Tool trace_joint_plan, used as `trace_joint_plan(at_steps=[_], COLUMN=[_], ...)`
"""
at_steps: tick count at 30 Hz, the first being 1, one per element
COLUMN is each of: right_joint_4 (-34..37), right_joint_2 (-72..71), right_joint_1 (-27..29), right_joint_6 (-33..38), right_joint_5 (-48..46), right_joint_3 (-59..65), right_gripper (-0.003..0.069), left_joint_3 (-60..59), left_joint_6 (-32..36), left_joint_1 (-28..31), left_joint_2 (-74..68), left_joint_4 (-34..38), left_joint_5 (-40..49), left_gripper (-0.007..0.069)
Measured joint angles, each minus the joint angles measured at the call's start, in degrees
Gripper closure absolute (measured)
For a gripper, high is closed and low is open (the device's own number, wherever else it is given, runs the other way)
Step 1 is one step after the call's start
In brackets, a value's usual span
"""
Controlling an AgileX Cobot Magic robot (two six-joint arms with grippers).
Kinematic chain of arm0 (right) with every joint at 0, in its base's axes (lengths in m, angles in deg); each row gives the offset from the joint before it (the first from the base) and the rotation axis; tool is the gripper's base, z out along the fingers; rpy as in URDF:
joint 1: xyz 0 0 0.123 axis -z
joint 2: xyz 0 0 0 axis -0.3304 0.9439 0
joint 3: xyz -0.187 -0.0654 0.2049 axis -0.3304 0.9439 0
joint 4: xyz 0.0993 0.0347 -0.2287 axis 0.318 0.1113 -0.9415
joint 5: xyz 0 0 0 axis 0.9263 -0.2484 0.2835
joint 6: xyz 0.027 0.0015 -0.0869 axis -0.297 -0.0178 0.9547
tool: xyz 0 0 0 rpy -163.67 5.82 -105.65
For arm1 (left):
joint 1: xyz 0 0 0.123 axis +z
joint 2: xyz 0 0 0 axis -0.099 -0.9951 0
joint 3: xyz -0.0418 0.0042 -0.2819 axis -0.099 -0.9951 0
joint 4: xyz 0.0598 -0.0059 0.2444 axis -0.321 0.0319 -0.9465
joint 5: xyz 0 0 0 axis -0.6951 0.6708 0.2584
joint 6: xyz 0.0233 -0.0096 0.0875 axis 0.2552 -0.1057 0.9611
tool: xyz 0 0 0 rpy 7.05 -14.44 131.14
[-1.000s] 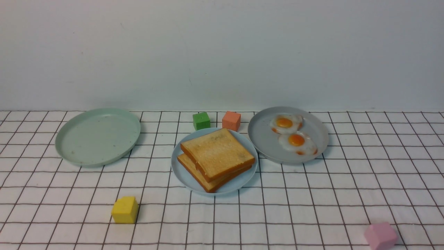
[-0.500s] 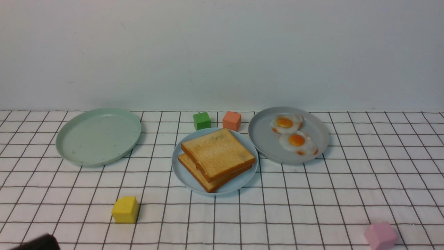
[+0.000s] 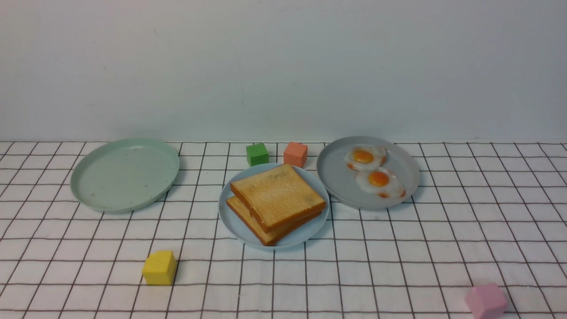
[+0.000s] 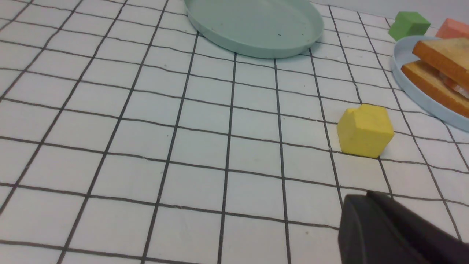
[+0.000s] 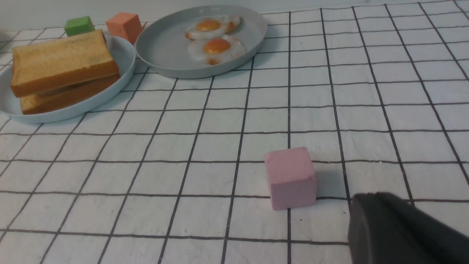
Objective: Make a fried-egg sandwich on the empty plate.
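On the bench (image 3: 398,266), covered by a white cloth with a dark grid, the light blue plate (image 3: 234,221) sits at the centre holding 2 toast slices (image 3: 277,195) stacked askew. In the left wrist view a pale sliver shows between the slices, possibly an egg, though most of it is hidden. The grey plate (image 3: 336,177) just to its right carries 2 fried eggs (image 3: 374,170); the pale green plate (image 3: 126,173) lies well apart at left. Neither arm shows in the front view. Each wrist view catches only a dark corner of its own claw: the left claw (image 4: 395,231) near the yellow cube (image 4: 364,130), the right claw (image 5: 399,229) near the pink cube (image 5: 291,178). Both claws are closed, holding nothing. A green cube (image 3: 257,154) and an orange cube (image 3: 295,153) stand behind the blue plate.
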Motion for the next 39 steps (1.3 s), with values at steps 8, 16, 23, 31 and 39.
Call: trace_joint_plan(at_steps=[8,16,23,31,39], right_joint_4=[0.0,0.0,0.0,0.0,0.0], right_joint_2=[0.0,0.0,0.0,0.0,0.0], right_joint_1=[0.0,0.0,0.0,0.0,0.0], right_joint_6=[0.0,0.0,0.0,0.0,0.0], right_joint_5=[0.0,0.0,0.0,0.0,0.0], right_joint_3=[0.0,0.0,0.0,0.0,0.0], right_gripper=[0.0629,0.0619,0.0608,0.0595,0.0582], left_joint_3=[0.0,0.0,0.0,0.0,0.0], left_joint_6=[-0.2,-0.2,-0.2,-0.2,-0.2], left_joint_1=[0.0,0.0,0.0,0.0,0.0], left_joint_2=[0.0,0.0,0.0,0.0,0.0], left_joint_4=[0.0,-0.1,-0.1,-0.2,-0.2], left_joint_5=[0.0,0.0,0.0,0.0,0.0], left_gripper=[0.0638,0.0638,0.0636,0.0629,0.0622])
